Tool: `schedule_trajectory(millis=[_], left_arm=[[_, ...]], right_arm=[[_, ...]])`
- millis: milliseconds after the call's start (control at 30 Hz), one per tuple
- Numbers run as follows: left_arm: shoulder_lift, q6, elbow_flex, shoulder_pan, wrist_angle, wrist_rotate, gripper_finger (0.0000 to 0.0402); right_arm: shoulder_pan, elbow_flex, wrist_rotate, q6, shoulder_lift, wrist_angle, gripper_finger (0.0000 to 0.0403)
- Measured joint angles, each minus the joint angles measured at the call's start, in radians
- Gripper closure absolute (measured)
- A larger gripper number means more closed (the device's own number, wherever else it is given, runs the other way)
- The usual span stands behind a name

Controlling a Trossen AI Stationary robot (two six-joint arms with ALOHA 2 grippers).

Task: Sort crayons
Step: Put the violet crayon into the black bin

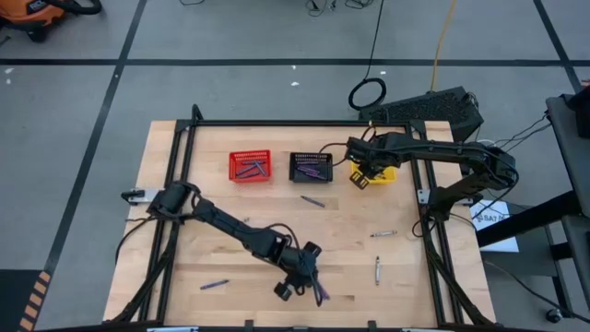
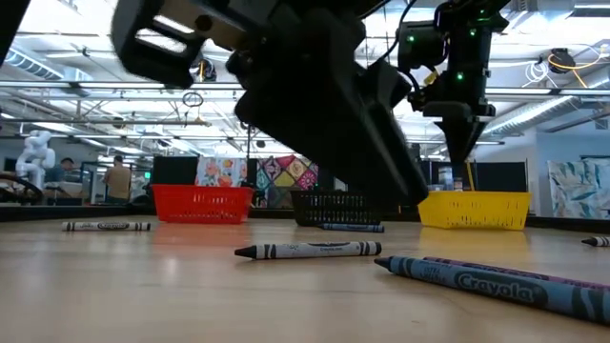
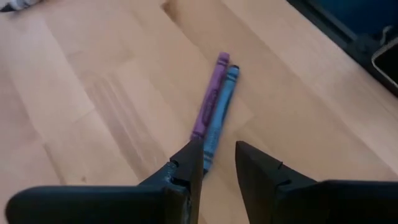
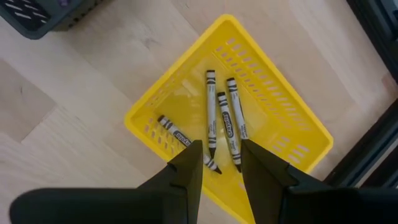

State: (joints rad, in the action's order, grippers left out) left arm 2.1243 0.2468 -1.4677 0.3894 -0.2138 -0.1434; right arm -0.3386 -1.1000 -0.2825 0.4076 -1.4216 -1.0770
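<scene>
Right wrist view: four grey crayons [image 4: 224, 121] lie in the yellow basket [image 4: 286, 106] beneath the released, empty right hand [image 4: 219, 155].

Pale wood table [image 1: 258, 207], plastic yellow basket [image 4: 292, 118]

Pale, planked wooden table [image 1: 184, 249] with a black metal frame along its edges. Along the far side, in a row from left to right: small red plastic basket [image 1: 250, 167], small black plastic basket [image 1: 311, 168], small yellow plastic basket [image 4: 292, 134] holding four grey crayons [image 4: 222, 118]. Loose on the bare wood: a purple crayon [image 3: 210, 99] touching a blue crayon [image 3: 221, 109] at the near edge, another blue crayon [image 1: 214, 284] near left, a blue one [image 1: 312, 199] just before the black basket, two grey ones [image 1: 380, 251] toward the right.
</scene>
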Motion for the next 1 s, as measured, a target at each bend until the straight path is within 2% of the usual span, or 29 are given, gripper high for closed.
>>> schedule_trajectory(millis=[200, 367, 500, 667, 867, 1000], left_arm=[[0.001, 0.024, 0.000, 0.000, -0.007, -0.006, 0.0307], [-0.015, 0.023, 0.000, 0.012, -0.103, 0.060, 0.0307], [-0.065, 0.022, 0.000, 0.030, -0.239, 0.196, 0.0307], [-0.150, 0.020, 0.000, 0.049, -0.361, 0.298, 0.0307], [-0.239, -0.108, 0.000, 0.051, -0.590, 0.309, 0.0307], [-0.260, -0.172, 0.000, 0.051, -0.729, 0.324, 0.0307]], right_arm=[[0.000, 0.000, 0.018, 0.056, 0.000, 0.012, 0.0307], [0.022, 0.000, 0.254, 0.120, 0.000, 0.014, 0.0307], [0.098, 0.000, 0.337, 0.156, 0.000, 0.016, 0.0307], [0.197, 0.000, 0.336, 0.250, 0.000, 0.029, 0.0307], [0.348, 0.000, 0.263, 0.385, 0.000, 0.148, 0.0307], [0.428, 0.000, 0.259, 0.419, -0.003, 0.265, 0.0307]])
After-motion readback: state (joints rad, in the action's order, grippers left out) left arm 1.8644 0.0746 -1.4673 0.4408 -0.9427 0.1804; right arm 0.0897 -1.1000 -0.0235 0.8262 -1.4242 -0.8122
